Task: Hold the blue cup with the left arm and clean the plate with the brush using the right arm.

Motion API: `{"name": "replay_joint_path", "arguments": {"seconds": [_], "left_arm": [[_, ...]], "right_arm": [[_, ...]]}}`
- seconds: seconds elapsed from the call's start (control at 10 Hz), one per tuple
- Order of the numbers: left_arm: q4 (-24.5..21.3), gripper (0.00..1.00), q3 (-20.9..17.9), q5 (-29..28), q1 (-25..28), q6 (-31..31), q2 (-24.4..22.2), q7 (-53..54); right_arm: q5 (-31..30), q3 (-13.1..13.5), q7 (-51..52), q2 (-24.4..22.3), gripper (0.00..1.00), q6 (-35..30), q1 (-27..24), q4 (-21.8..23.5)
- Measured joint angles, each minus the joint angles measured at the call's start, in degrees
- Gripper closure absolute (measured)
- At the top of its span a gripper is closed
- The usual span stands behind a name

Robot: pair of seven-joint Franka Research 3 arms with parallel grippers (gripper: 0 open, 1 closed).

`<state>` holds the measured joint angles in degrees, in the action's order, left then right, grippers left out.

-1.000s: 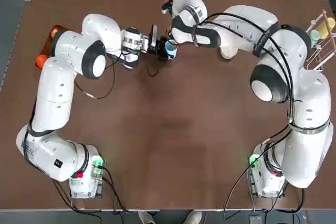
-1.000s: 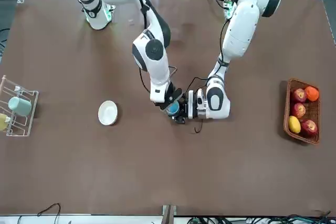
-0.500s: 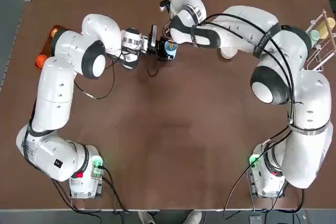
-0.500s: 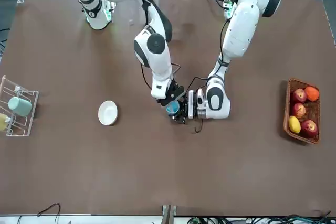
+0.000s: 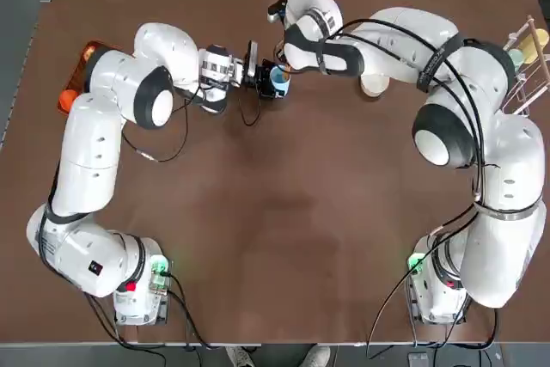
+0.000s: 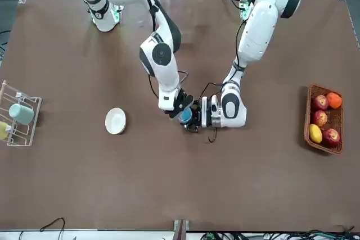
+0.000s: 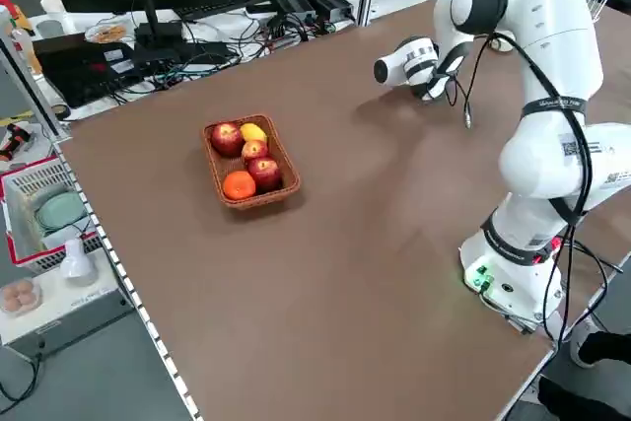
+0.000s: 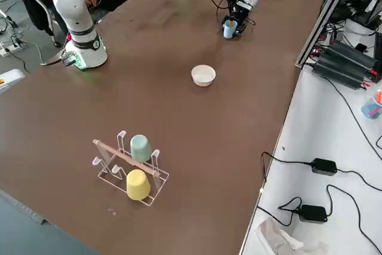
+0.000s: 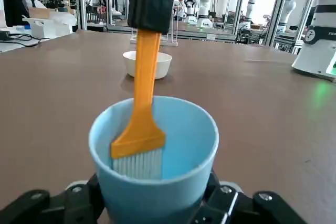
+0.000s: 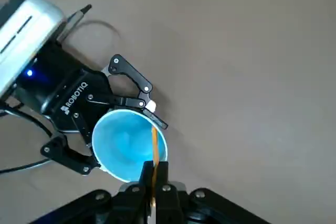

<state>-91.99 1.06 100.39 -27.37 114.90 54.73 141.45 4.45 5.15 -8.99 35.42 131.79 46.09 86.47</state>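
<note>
Two grippers work together: my left is clamped around the blue cup, presenting its mouth; my right pinches the orange-handled brush, bristles inside the cup, probably scrubbing. The small white dish sits apart.

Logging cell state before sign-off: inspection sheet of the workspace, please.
Surface: brown tabletop, no spill seen
Cup: blue cup, held by left gripper
Brush: orange-handled brush, bristles inside cup, handle in right gripper
Plate: white dish, upright on table, apart from both arms
Clutter: fruit basket; wire rack with two cups
Cables: black, along both arms
Surroundings: person seated by the table
</note>
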Motion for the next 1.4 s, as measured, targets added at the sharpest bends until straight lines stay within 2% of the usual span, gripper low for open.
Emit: {"name": "replay_joint_path", "arguments": {"seconds": [0.4,0.6,0.7,0.9,1.1,1.4], "left_arm": [[-0.17,0.30,-0.06,0.00,0.01,-0.01,0.00,0.00],[-0.29,0.30,-0.03,0.00,-0.01,-0.04,0.00,0.00],[-0.30,0.30,-0.01,0.00,-0.04,-0.06,0.00,0.00],[-0.32,0.30,0.00,0.00,-0.05,-0.07,0.00,0.00],[-0.35,0.30,0.00,0.00,-0.07,-0.08,0.00,0.00],[-0.46,0.31,0.01,0.00,-0.09,-0.09,0.00,0.00]], "right_arm": [[2.43,0.46,-3.73,-1.91,0.95,-0.33,-0.63,-1.35],[3.49,0.57,-4.00,-2.69,0.95,-0.15,-3.46,-1.81],[5.82,0.59,-4.06,-3.90,0.95,-0.43,-5.38,-1.68],[15.63,0.74,-4.78,-7.44,0.95,-2.50,-9.04,-0.14],[23.91,0.90,-5.55,-11.82,0.95,-7.52,-14.71,2.74],[29.06,0.87,-5.69,-15.30,0.95,-13.45,-25.52,7.64]]}}
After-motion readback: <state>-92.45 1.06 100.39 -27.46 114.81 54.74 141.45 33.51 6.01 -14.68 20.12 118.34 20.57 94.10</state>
